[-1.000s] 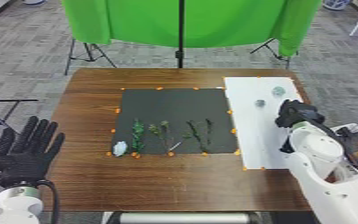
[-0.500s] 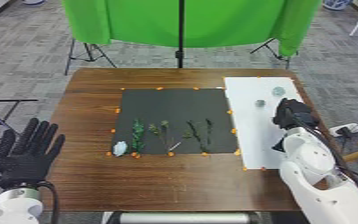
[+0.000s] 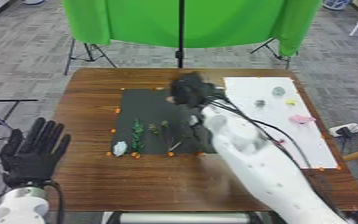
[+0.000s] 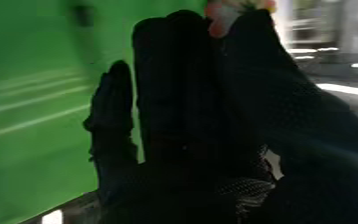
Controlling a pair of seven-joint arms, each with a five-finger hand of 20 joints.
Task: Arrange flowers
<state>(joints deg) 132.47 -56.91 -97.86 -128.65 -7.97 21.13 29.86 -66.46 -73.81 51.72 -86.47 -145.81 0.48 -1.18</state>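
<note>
In the head view the right hand [image 3: 190, 91] is above the far part of the black mat [image 3: 147, 102]. Between its thumb and fingertips, the right hand [image 4: 189, 120] pinches a pink and orange flower [image 4: 222, 16] in the right wrist view. A leafy green stem [image 3: 138, 135], thinner stems [image 3: 166, 131] and a pale blue piece [image 3: 119, 148] lie along the mat's near side; the right arm hides part of that row. On the white sheet [image 3: 246, 87] are a yellow flower [image 3: 291, 102] and a pink flower [image 3: 302, 119]. Fingers straight, the left hand [image 3: 31, 157] stays beside the table's left edge.
Two grey-green pieces, one farther back [image 3: 278, 91] and one nearer [image 3: 260, 103], lie on the white sheet. Orange tape marks edge the mat. A green cloth [image 3: 189, 25] on a stand hangs beyond the brown table [image 3: 91, 100].
The right hand has swung left from the white sheet to above the black mat, uncovering the yellow and pink flowers. My left hand has barely shifted.
</note>
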